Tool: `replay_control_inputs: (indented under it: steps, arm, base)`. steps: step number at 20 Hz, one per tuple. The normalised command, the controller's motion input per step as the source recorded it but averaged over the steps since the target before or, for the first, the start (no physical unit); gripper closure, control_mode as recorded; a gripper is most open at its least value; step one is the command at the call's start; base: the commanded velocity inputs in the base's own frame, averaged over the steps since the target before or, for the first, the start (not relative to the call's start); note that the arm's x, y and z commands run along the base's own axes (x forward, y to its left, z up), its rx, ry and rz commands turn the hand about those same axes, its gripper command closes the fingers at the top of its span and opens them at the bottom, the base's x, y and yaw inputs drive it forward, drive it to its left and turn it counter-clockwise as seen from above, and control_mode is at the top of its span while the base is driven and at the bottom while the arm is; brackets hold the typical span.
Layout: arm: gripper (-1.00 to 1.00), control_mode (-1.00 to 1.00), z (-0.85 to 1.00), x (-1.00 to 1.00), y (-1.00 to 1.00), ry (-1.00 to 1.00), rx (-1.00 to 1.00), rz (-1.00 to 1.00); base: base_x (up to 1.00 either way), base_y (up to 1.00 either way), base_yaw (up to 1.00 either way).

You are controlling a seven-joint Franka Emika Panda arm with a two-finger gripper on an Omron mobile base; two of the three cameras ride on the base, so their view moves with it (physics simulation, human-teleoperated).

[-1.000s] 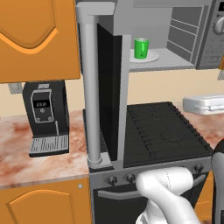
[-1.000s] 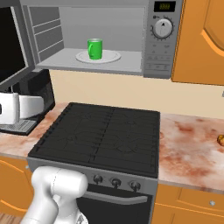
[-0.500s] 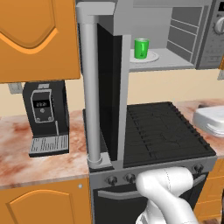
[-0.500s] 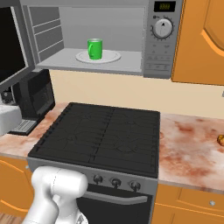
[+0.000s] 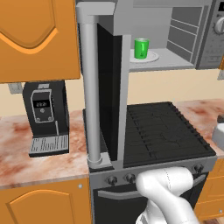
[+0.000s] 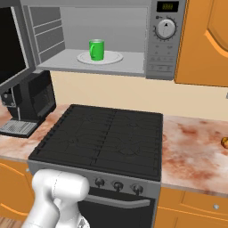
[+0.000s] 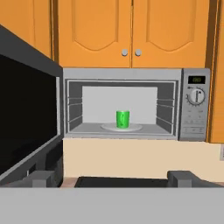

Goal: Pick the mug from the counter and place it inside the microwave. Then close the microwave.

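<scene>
Gripper (image 7: 111, 178): jaws spread wide, nothing between them, touching nothing. The two finger tips (image 7: 41, 178) sit far apart at the bottom of the hand view, pointed level at the microwave (image 7: 131, 105) from well back.

Microwave: door (image 5: 103, 87) swung fully open, standing out toward the near side on the left of the cavity. In the hand view the door's dark glass (image 7: 26, 113) runs along the left. Inside, the mug (image 6: 96, 49) stands upright on the white plate (image 6: 113, 58), about centred in the cavity. Mug is green and apart from the cavity walls. Dial (image 6: 165, 28) and small display (image 6: 168, 6) are on the panel at the right of the cavity.

Below: black stove (image 6: 107, 136) directly under the microwave. Counter (image 6: 196, 147) runs on either side of it. Coffee machine (image 5: 46, 116) stands on the counter left of the stove, near the door's outer edge. Small orange-brown lump (image 6: 225, 142) lies on the counter at far right.

Arm: white elbow link (image 5: 168, 188) rises in front of the stove's knobs (image 6: 118, 185). Orange cabinets (image 7: 131, 30) hang above the microwave.
</scene>
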Motion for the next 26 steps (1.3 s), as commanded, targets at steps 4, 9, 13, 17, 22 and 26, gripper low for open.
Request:
replay_control_inputs:
  steps: [4,9,13,17,22,26]
  arm:
    - [-1.00,-1.00,0.02,-0.55,0.11,0.00,0.00,0.00]
    - [-1.00,-1.00,0.00,-0.47,0.17,0.00,0.00,0.00]
    - [-1.00,-1.00,0.00,-0.37,0.28,0.00,-0.01,0.00]
    - [-1.00,-1.00,0.00,-0.47,0.32,-0.01,-0.02,0.00]
    - [-1.00,-1.00,0.00,-0.19,0.43,0.00,-0.04,0.00]
    - [-1.00,-1.00,0.00,0.01,0.67,0.00,-0.09,-0.02]
  base:
    - [0.00,0.00,0.00]
    - [0.00,0.00,0.00]
    - [0.00,0.00,0.00]
    - [0.00,0.00,0.00]
    - [0.00,0.00,0.00]
    - [0.00,0.00,0.00]
